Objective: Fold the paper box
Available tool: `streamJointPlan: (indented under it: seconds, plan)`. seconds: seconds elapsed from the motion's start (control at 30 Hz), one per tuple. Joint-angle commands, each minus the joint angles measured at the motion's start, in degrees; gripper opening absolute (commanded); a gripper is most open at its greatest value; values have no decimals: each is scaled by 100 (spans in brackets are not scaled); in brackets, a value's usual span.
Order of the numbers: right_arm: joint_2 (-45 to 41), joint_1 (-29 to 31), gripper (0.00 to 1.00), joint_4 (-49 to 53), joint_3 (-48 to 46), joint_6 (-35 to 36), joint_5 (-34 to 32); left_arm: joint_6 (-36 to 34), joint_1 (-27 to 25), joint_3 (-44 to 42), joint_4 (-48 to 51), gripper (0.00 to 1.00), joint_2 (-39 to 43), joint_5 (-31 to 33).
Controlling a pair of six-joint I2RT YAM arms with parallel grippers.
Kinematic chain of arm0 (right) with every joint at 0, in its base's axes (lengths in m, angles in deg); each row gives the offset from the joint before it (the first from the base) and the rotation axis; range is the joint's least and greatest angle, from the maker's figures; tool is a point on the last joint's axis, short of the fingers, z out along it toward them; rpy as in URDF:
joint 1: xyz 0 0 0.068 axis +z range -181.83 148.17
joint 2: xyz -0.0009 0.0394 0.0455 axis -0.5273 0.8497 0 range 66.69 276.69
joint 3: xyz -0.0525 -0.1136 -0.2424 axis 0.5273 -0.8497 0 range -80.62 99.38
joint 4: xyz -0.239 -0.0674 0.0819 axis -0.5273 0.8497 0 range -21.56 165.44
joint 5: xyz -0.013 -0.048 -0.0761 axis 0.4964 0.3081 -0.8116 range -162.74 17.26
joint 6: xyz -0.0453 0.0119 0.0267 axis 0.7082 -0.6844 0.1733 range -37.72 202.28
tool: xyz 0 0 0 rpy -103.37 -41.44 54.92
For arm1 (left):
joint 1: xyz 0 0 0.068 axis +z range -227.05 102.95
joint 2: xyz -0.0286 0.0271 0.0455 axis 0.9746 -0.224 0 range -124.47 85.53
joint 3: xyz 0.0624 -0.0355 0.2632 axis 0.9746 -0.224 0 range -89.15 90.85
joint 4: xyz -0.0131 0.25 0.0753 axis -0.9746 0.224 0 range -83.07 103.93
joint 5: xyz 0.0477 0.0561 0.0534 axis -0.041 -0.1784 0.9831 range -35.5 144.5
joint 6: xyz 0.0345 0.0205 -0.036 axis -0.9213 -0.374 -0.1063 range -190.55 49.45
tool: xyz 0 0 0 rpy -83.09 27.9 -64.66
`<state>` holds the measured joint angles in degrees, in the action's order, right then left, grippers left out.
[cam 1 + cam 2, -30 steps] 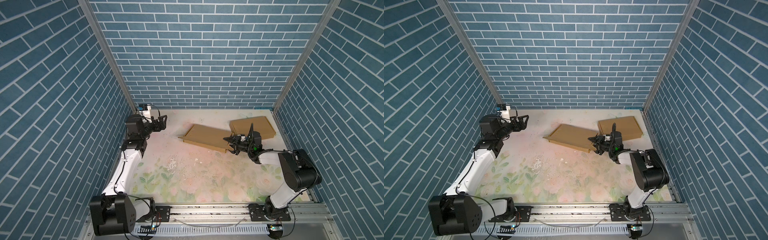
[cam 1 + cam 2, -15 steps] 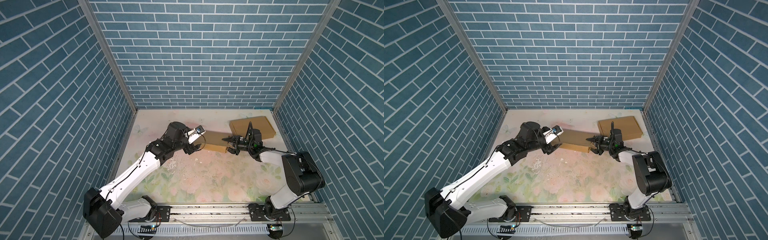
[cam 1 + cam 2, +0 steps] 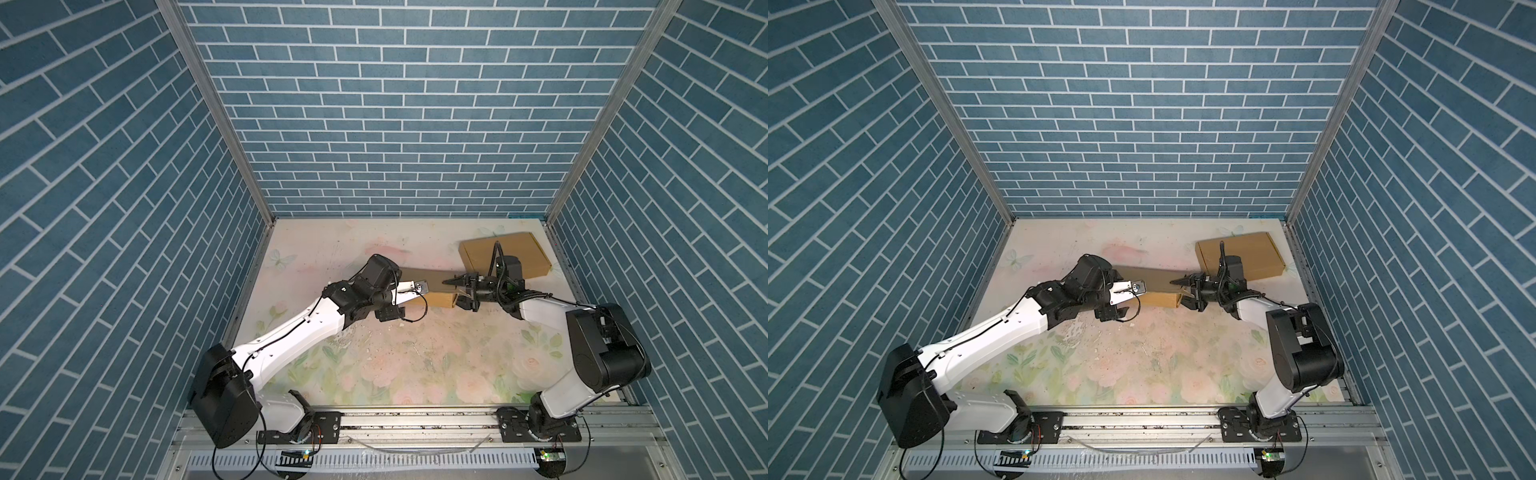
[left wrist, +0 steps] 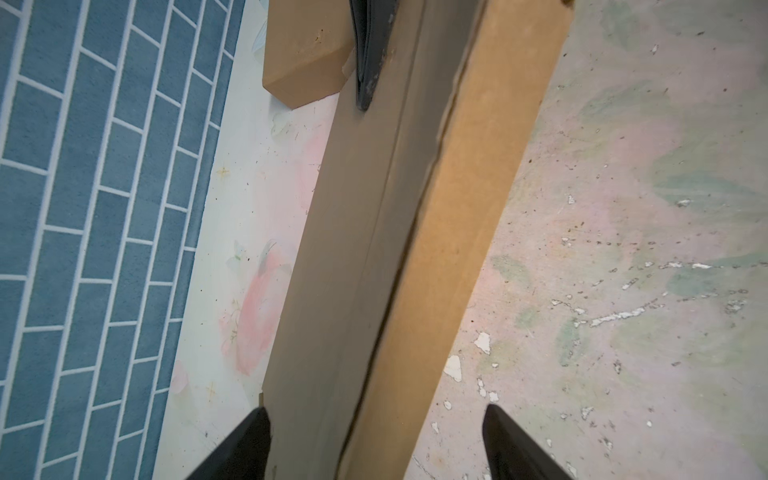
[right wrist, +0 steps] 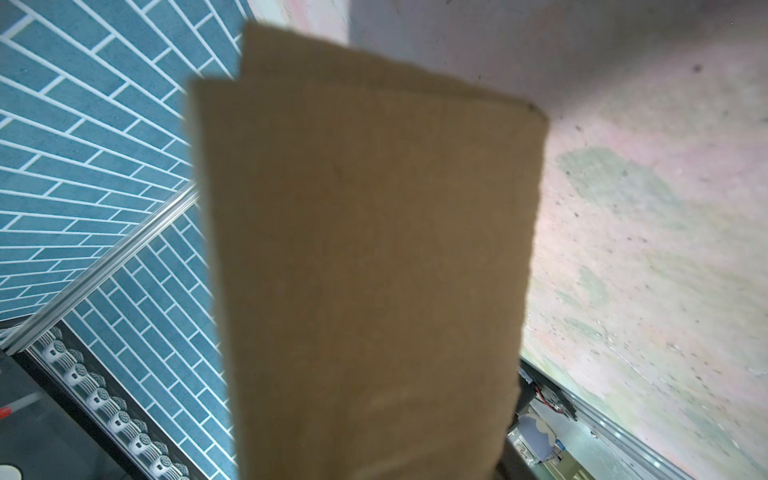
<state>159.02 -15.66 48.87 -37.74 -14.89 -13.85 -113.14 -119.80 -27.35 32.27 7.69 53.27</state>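
Observation:
The paper box (image 3: 432, 286) (image 3: 1152, 286) is a long brown cardboard piece lying across the middle of the floral mat between my two grippers. My left gripper (image 3: 404, 296) (image 4: 376, 415) is at its left end. It is open, with its fingers (image 4: 257, 419) on either side of the box (image 4: 399, 232); neither touches it yet. My right gripper (image 3: 459, 292) (image 3: 1180, 293) is shut on the right end, one finger on top (image 4: 370, 54) and one in front. In the right wrist view the cardboard (image 5: 374, 249) hides the jaws.
A second, folded brown box (image 3: 505, 257) (image 4: 303, 54) lies at the back right, just behind my right arm. Blue brick walls close in the left, back and right. The worn mat (image 3: 415, 365) stretches toward the front rail (image 3: 415, 419).
My left arm has swung from the back left corner across to the box's left end. My right gripper has kept hold of the right end, and the box now lies straighter across.

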Motion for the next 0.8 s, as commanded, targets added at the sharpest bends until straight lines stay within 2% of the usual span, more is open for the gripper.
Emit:
streamJointPlan:
  seconds: [0.0,0.3,0.57,0.67,0.77]
  plan:
    - [-141,-24,40,89,250,18,321,-152,-109,-242,-249,81,23,243]
    - [-96,-52,39,-173,208,-321,531,-425,-333,-911,-1112,80,271,696]
    - [-181,-50,39,-284,73,-516,763,-960,-468,-1411,-2127,68,309,1181]
    - [-203,-50,40,-297,11,-515,790,-1043,-477,-1435,-2170,61,355,1209]
    - [-194,-51,46,-351,-7,-546,799,-1032,-481,-1396,-2039,57,377,1183]
